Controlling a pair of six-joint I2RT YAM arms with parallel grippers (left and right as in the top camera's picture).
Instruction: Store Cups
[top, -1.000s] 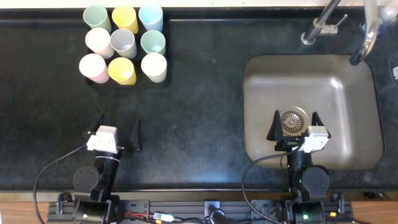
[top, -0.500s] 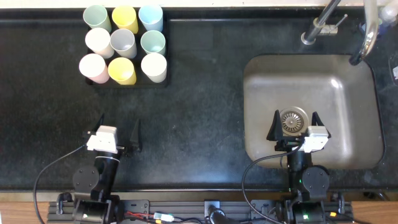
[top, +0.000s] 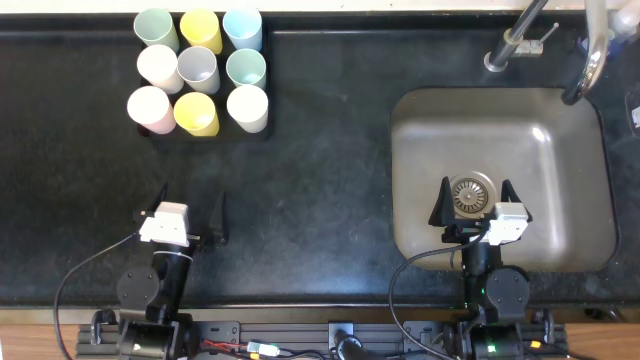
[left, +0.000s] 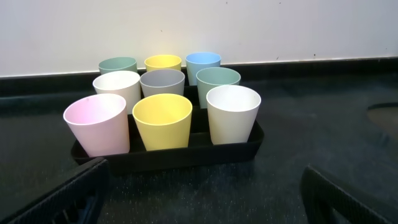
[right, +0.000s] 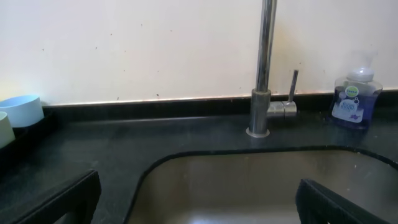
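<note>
Since nothing has budged over the last second, there's honestly no change to report: both arms sit parked near their bases just like before, and no cup has shifted. The left claw (top: 190, 208) has its fingers spread wide with nothing between them. It's low over the bench (top: 320, 180) and pointed at the cups (top: 198, 70), but well short of them. The right claw (top: 475, 198) is spread wide too and holds nothing, hanging over the sink (top: 560, 200) and facing the tap (right: 267, 62). All nine cups stand upright, mouths up, in three rows of three inside the black tray (left: 168, 158) at the far left of the bench, packed close. My read is that this is a pause, either right before the first reach or after the last cup went in. Can't say which from this alone. With every slot of the tray filled and no loose cup anywhere on the bench, I'd lean toward the storing being done, or else the cups are meant to go somewhere else and nothing has started. If a grab is coming, the left arm is the obvious one for it.
</note>
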